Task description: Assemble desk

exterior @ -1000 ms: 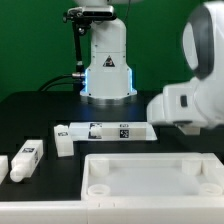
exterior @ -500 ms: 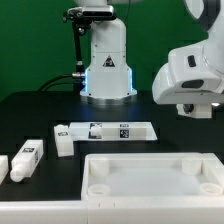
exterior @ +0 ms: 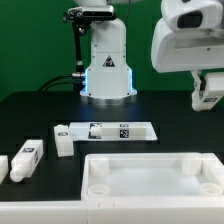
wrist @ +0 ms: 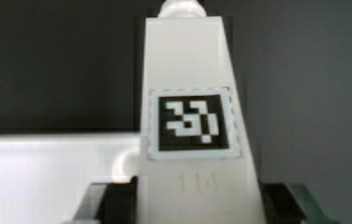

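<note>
My gripper (wrist: 199, 206) is shut on a square white desk leg (wrist: 194, 90) with a black-and-white tag on its face; dark fingers (wrist: 112, 204) press both sides. In the exterior view the gripper (exterior: 208, 92) hangs high at the exterior view's right, well above the table. The large white rimmed tabletop panel (exterior: 150, 176) with round corner sockets lies at the front. Two more legs lie at the exterior view's left: one tagged (exterior: 27, 158), one short (exterior: 63, 141). Another piece shows at the left edge (exterior: 3, 165).
The marker board (exterior: 112, 130) lies flat behind the tabletop. The big white robot base (exterior: 108, 62) with a blue light stands at the back. The table surface is black.
The arm has risen from low over the table's right side to high at the upper right, carrying the gripper up with it.
</note>
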Robot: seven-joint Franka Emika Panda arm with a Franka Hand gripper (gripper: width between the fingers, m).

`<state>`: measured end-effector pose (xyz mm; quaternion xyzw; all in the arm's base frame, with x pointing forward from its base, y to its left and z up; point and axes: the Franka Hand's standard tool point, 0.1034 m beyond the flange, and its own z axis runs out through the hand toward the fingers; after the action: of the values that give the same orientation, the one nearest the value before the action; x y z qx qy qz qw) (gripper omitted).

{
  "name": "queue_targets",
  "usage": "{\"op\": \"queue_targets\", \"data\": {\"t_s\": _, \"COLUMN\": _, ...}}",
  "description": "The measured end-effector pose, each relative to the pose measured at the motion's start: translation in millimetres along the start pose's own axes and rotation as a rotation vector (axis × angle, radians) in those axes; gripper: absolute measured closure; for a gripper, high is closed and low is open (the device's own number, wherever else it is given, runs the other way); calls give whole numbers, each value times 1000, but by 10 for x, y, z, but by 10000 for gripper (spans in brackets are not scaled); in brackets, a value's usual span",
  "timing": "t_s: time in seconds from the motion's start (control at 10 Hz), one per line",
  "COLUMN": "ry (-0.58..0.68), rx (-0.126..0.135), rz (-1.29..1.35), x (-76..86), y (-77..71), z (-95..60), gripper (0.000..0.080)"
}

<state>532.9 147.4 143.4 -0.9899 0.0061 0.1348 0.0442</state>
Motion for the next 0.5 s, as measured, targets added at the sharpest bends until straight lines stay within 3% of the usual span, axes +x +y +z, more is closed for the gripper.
{"op": "queue_targets", "data": {"t_s": 0.3, "ry": 171, "rx": 16, "rz": -9, "x": 78, "y": -10, "z": -48, "gripper": 514}}
{"op": "queue_targets", "data": {"t_s": 0.5, "ry": 359, "rx": 39, "rz": -75, "x": 440, "y": 136, "z": -439, "gripper": 514}}
